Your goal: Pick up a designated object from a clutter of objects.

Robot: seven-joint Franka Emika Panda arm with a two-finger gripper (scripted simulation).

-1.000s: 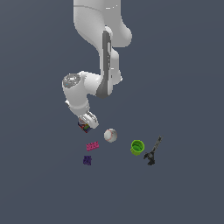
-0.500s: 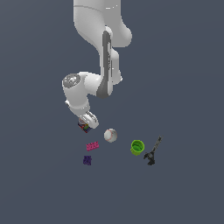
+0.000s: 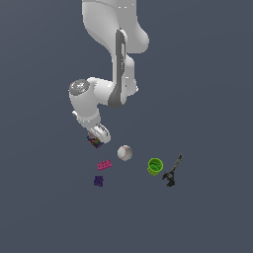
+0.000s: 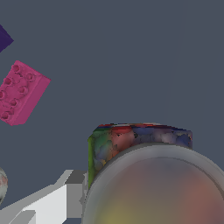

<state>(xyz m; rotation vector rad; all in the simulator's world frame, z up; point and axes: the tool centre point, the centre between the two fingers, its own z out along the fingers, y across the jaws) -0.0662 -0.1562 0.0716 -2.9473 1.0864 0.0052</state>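
The designated object, a short can (image 3: 94,143) with a red, blue and green label, sits at the tip of my gripper (image 3: 97,140) toward the exterior view's left. In the wrist view the can (image 4: 131,140) fills the lower right of the frame, its grey metallic top nearest the camera. One white finger (image 4: 65,194) presses against its side; the other finger is hidden behind the can. The gripper is shut on the can. Whether the can is off the floor cannot be told.
The rest of the clutter lies in front of the gripper: a pink toy brick (image 3: 104,165), a dark purple piece (image 3: 98,181), a white ball (image 3: 124,152), a bright green cup (image 3: 154,166) and a black clamp tool (image 3: 172,172) at the exterior view's right.
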